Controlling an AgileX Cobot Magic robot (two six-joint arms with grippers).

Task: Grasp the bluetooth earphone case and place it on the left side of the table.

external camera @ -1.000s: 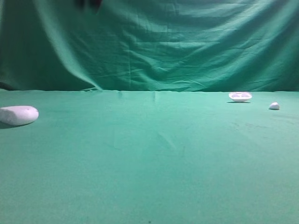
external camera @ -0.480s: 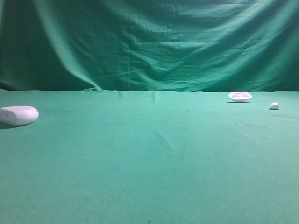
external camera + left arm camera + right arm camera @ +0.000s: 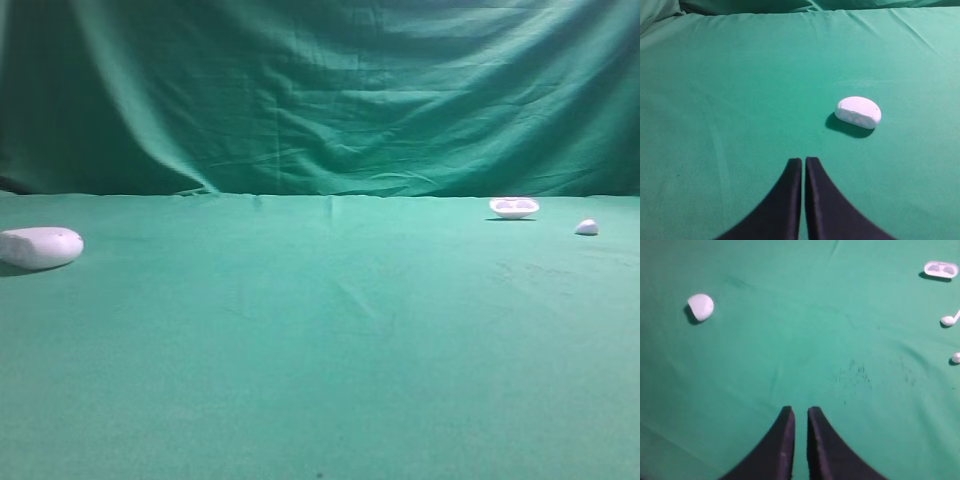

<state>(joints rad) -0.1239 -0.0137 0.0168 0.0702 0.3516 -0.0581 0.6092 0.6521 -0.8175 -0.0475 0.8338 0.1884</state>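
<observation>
The white bluetooth earphone case (image 3: pixel 40 247) lies on the green table (image 3: pixel 320 350) at its far left edge. In the left wrist view the case (image 3: pixel 858 112) lies ahead and to the right of my left gripper (image 3: pixel 803 160), well apart from it. That gripper is shut and empty. In the right wrist view the case (image 3: pixel 700 306) is far off to the upper left of my right gripper (image 3: pixel 800 410), which is shut and empty with only a thin slit between the fingers. Neither gripper shows in the exterior view.
A shallow white dish-like piece (image 3: pixel 514 207) with two hollows and a tiny white blob (image 3: pixel 587 227) lie at the back right. The right wrist view shows the dish (image 3: pixel 941 269), a white earbud (image 3: pixel 949 319) and a small blob (image 3: pixel 956 357). Green cloth hangs behind.
A dark shape at the top edge of the exterior view one second ago is gone from the frame. The case and the small white pieces have not moved.
</observation>
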